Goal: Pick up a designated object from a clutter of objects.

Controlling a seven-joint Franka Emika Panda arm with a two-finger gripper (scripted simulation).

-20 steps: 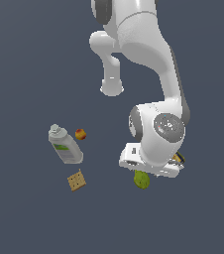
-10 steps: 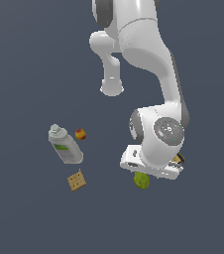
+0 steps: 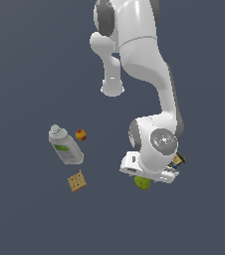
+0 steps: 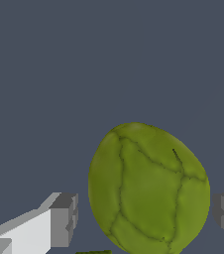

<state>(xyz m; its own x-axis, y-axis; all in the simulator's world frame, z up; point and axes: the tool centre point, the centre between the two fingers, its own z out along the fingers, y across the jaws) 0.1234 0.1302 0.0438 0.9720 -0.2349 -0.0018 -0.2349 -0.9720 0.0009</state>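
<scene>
The designated object, a small yellow-green pear [image 3: 143, 183] with mottled skin, lies on the dark floor just under my wrist in the exterior view. In the wrist view the pear [image 4: 148, 191] fills the space between my two grey fingers [image 4: 64, 221]. My gripper [image 4: 144, 216] is open and straddles it, with a narrow gap visible on one side and the other finger close to the skin. In the exterior view the white hand hides the fingers. Most of the rest of the clutter of objects lies towards the exterior view's left.
A grey-white bottle [image 3: 65, 147] with a green label lies at the exterior view's left, with a small red-yellow ball [image 3: 80, 134] beside it and a tan cracker square [image 3: 76, 181] below. A blue-yellow box [image 3: 178, 159] peeks out behind the hand.
The hand has come down a little over the pear. The pear and the other items have stayed where they were.
</scene>
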